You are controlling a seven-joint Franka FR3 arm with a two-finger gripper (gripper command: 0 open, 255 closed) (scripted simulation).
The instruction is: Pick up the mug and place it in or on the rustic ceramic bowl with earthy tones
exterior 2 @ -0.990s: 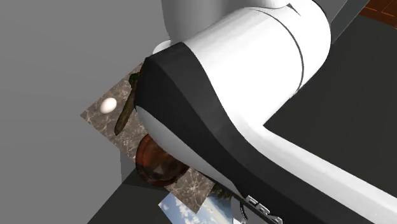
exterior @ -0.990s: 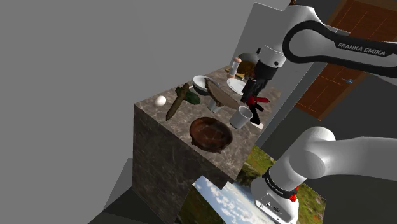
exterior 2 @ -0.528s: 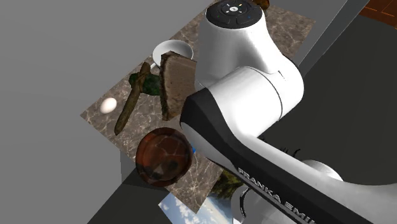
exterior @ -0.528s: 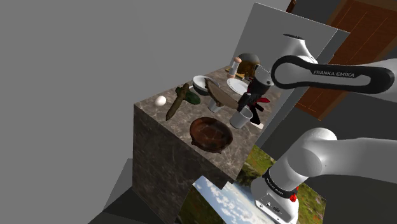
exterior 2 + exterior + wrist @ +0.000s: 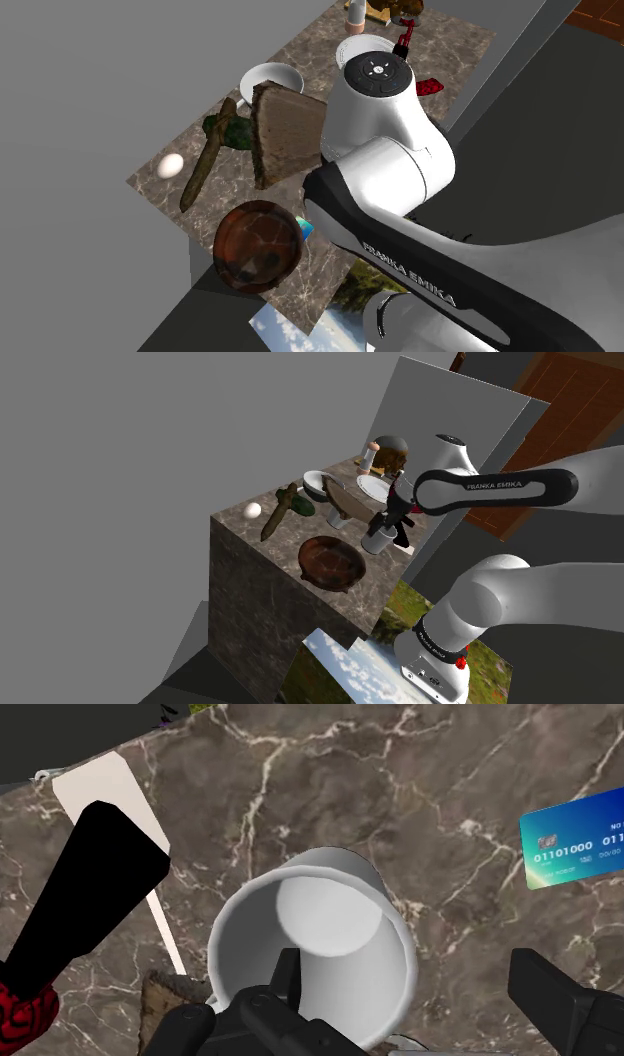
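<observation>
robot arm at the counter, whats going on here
The robot's gripper is low over a white mug on the marble counter. Its fingers are open, one inside the rim and one outside it, and have not closed on it. The mug stands upright, and the brown bowl it should go in sits empty nearby.

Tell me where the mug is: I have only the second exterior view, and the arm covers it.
Observer: The wrist view shows the white mug upright on the marble counter, right under the end effector.
Operator: Open or shut?
Observer: Open: one finger sits over the mug's mouth, the other outside its wall.
Operator: How does it lie to the bowl?
Observer: In the shoulder view the mug stands apart from the brown bowl, up and to its right.
</observation>
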